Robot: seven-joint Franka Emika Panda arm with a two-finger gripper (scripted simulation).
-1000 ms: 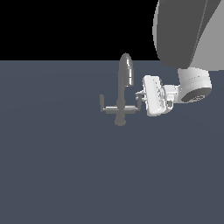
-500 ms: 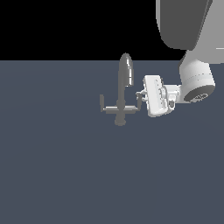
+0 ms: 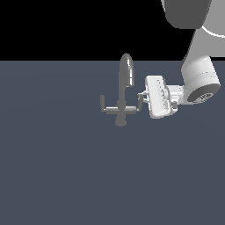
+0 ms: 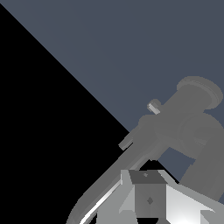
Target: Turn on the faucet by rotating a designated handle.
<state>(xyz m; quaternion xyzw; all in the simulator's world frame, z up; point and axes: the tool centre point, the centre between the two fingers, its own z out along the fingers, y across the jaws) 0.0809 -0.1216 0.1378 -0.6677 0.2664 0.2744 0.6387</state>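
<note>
Gripper (image 3: 141, 100) barely shifted over last second, arm above swung upward. Handle (image 3: 140, 101) at crossbar's right end, faucet (image 3: 124, 90) mid-table. Fingers seemingly closed around handle, grip unclear. Rotation apparently just starting.

arm — reaching sideways, wrist horizontal | claw (image 3: 141, 99) — fingers slightly parted

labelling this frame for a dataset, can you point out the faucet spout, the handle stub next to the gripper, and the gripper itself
faucet spout (image 3: 125, 74), exterior view, on the arched upper tube.
handle stub (image 3: 140, 101), exterior view, on the upright stub at the crossbar end toward the exterior view's right.
gripper (image 3: 143, 99), exterior view, midway between its fingertips, at the stub.
</note>
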